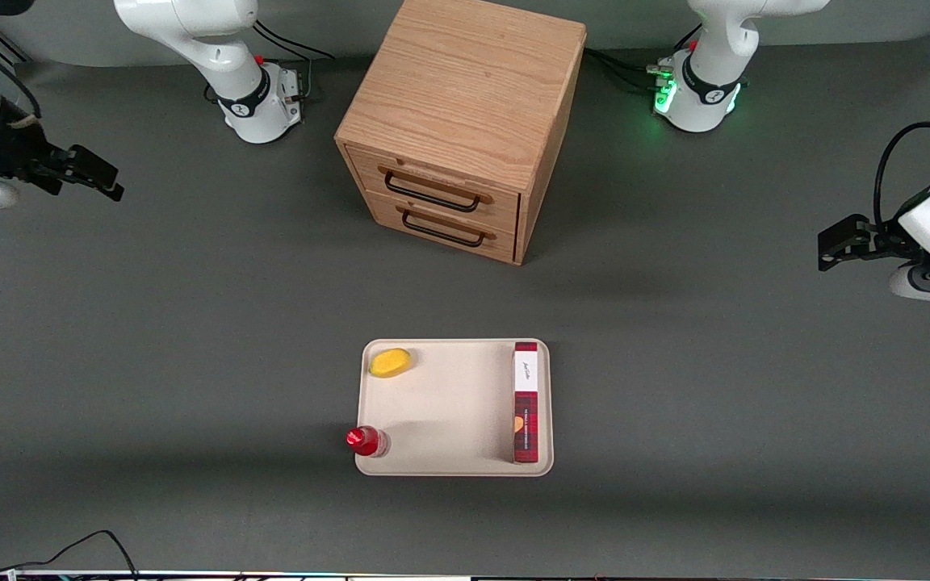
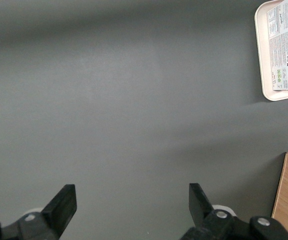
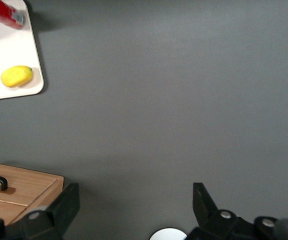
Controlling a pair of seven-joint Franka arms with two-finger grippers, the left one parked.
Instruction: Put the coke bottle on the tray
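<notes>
The coke bottle (image 1: pixel 366 440), small and red with a red cap, stands upright on the cream-beige tray (image 1: pixel 449 407), at the tray's corner nearest the front camera on the working arm's end. It also shows in the right wrist view (image 3: pixel 3 12), on the tray (image 3: pixel 8 50). My right gripper (image 1: pixel 106 179) is open and empty. It hangs well above the table, far from the tray, toward the working arm's end. In the right wrist view the gripper (image 3: pixel 133 207) has only bare table between its fingers.
A yellow fruit (image 1: pixel 390 362) and a long red plaid box (image 1: pixel 525 402) lie on the tray. A wooden two-drawer cabinet (image 1: pixel 457 129) stands farther from the front camera than the tray. A black cable (image 1: pixel 85 549) lies at the table's near edge.
</notes>
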